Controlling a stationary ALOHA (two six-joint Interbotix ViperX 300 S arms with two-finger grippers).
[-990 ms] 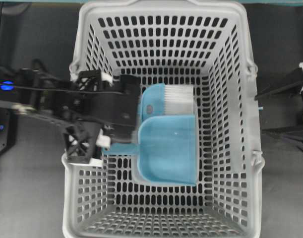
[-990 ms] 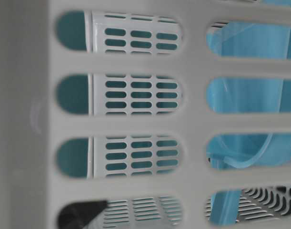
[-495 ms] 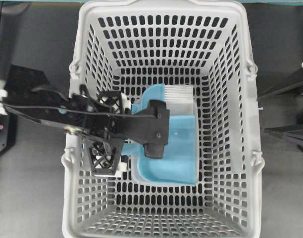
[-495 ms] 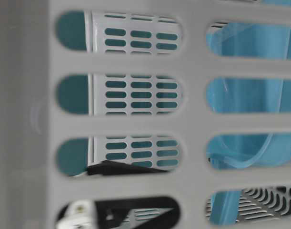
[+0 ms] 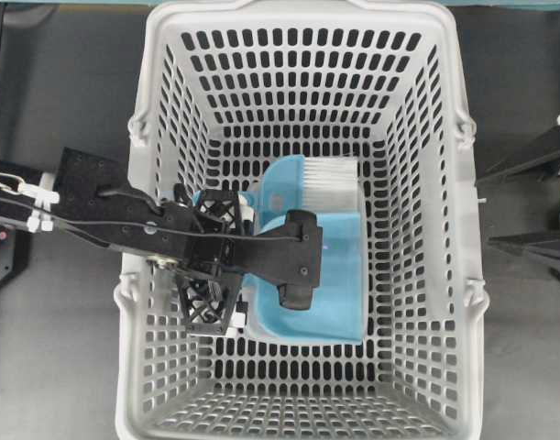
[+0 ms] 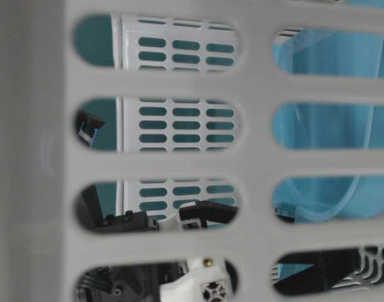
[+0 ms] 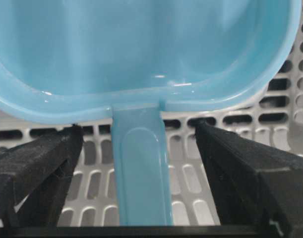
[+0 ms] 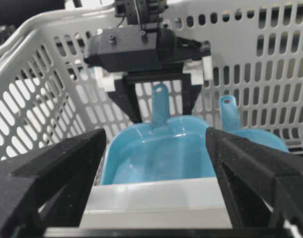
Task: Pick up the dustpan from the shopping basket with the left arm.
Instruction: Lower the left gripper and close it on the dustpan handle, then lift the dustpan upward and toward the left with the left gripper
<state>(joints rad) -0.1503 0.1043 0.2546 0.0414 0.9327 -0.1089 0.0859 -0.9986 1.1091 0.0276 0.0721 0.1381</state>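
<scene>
I am lining up my left gripper (image 7: 139,163) on the dustpan (image 5: 330,275), which is lying on the floor of the basket (image 5: 426,229) toward its left wall, beside the brush (image 5: 327,176). To grip well, I am judging that I should keep the handle (image 7: 141,168) centred and go low before squeezing. My jaws are standing wide apart, one on each side of the handle, touching nothing. My right gripper (image 8: 156,198) is waiting outside, spread and empty.
</scene>
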